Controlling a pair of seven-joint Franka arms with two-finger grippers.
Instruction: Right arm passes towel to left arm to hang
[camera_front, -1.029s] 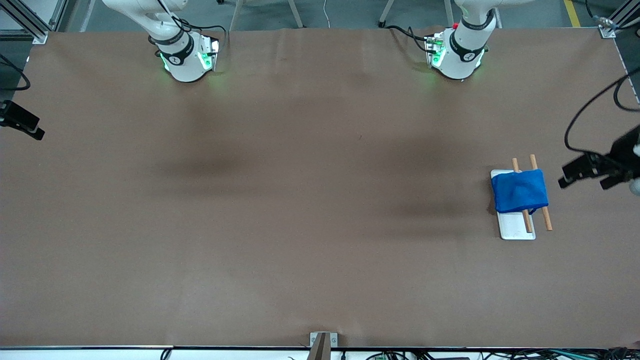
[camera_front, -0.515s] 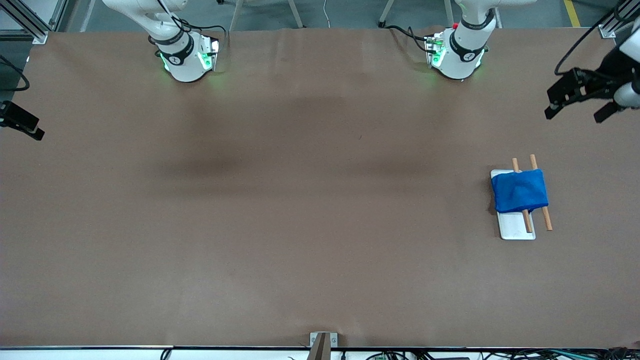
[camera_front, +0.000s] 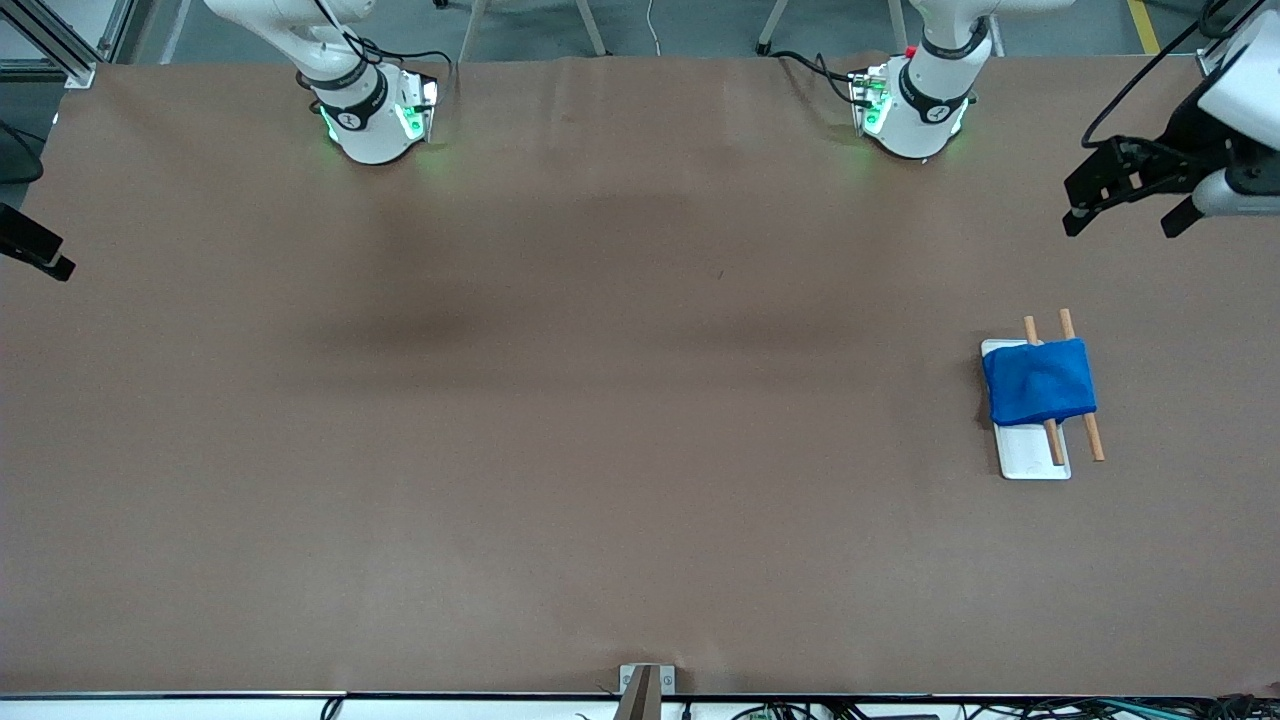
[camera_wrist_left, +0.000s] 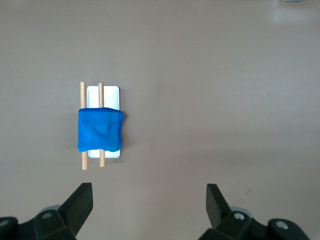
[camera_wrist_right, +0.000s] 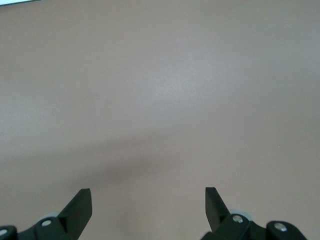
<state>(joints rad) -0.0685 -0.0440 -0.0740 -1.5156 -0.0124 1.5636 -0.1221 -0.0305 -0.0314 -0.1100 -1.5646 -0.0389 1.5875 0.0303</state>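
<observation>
The bright blue towel (camera_front: 1038, 382) is draped over the two wooden rods (camera_front: 1093, 438) of a small rack with a white base (camera_front: 1035, 455), near the left arm's end of the table. It also shows in the left wrist view (camera_wrist_left: 100, 130), with the rack's base (camera_wrist_left: 103, 92) under it. My left gripper (camera_front: 1125, 218) is open and empty, up in the air over the table's edge at that end, apart from the rack; its own view shows the jaws (camera_wrist_left: 149, 200) wide apart. My right gripper (camera_wrist_right: 148, 200) is open and empty over bare table; only a black part of it (camera_front: 38, 255) shows in the front view.
The brown table cover (camera_front: 620, 400) is bare apart from the rack. The two arm bases (camera_front: 375, 115) (camera_front: 915, 110) stand along the edge farthest from the front camera. A metal bracket (camera_front: 645, 685) sits at the nearest edge.
My left gripper has risen and drawn away from beside the rack toward the arm bases' side. The towel and rack have not moved. The right gripper shifted slightly outward.
</observation>
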